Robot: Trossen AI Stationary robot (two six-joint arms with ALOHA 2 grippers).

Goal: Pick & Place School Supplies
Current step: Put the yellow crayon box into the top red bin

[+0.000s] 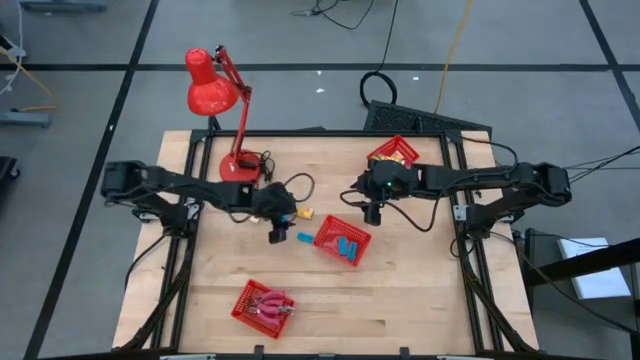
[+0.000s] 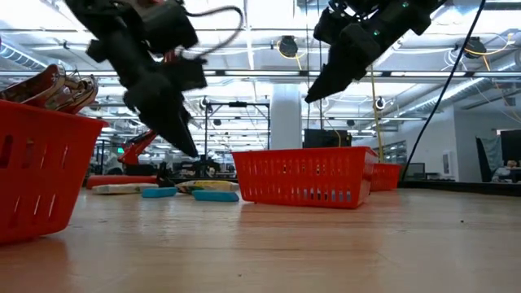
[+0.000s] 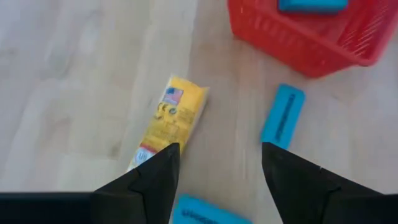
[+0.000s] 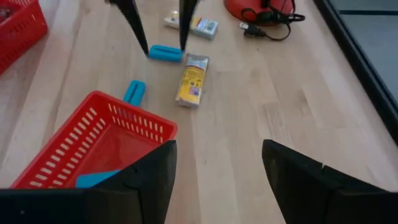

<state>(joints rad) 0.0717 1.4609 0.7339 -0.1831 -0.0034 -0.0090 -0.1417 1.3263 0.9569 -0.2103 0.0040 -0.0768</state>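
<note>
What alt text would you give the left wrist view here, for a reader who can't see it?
The left gripper hangs open over the wooden table, its dark fingers either side of a blue block, with a yellow packet ahead. Another blue block lies beside a red mesh basket that holds a third.

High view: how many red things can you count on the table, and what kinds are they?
Red baskets: 3
Red lamp: 1
Total: 4
</note>
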